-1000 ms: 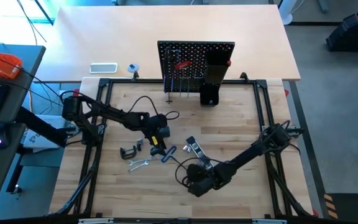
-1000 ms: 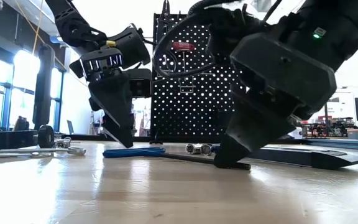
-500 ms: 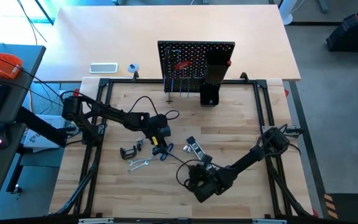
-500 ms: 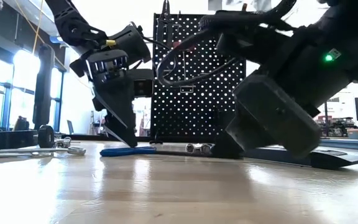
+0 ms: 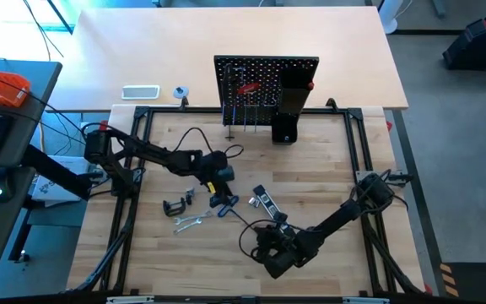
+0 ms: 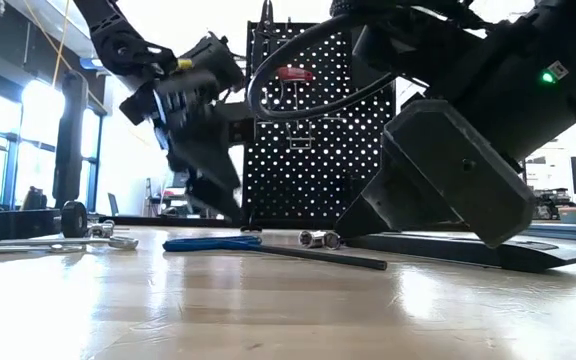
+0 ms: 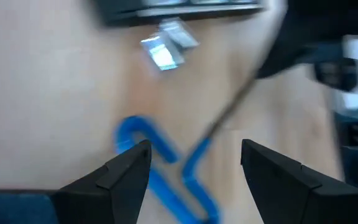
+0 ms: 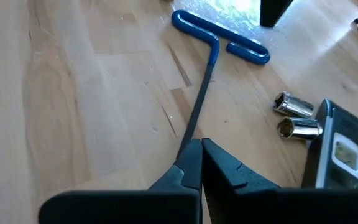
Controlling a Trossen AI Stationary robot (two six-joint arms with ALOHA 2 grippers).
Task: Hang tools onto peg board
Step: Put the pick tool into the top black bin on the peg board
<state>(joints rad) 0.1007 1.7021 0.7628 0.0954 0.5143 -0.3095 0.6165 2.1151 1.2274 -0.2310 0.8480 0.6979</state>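
Observation:
The blue T-handle hex key (image 5: 225,206) lies flat on the table, its dark shaft (image 8: 199,93) running toward the near right. My left gripper (image 7: 194,168) is open just above the blue handle (image 7: 160,165), one finger on either side, touching nothing. My right gripper (image 8: 201,149) is shut, its fingertips at the shaft's free end. The black peg board (image 5: 266,84) stands upright at the far side with a red-handled screwdriver (image 5: 248,87) hanging on it. A black C-clamp (image 5: 175,206) and a silver wrench (image 5: 188,223) lie on the table left of the hex key. My right gripper's shut fingertips (image 8: 191,155) stand at the free end of the hex key's shaft (image 8: 190,134), coming low from the table's near right and lying along the shaft. The fingertips hide the shaft's end, so I cannot tell whether they touch it.
A black-and-silver bar (image 8: 337,149) with two shiny sockets (image 8: 294,118) lies just right of the hex key. A tall black box holder (image 5: 290,105) is attached to the board's right part. The black frame rails (image 5: 133,169) border the work area.
My right gripper has risen a little and turned, staying at the shaft's free end. My left gripper has risen a little, tipped and shifted slightly toward the table's right, staying open above the blue handle.

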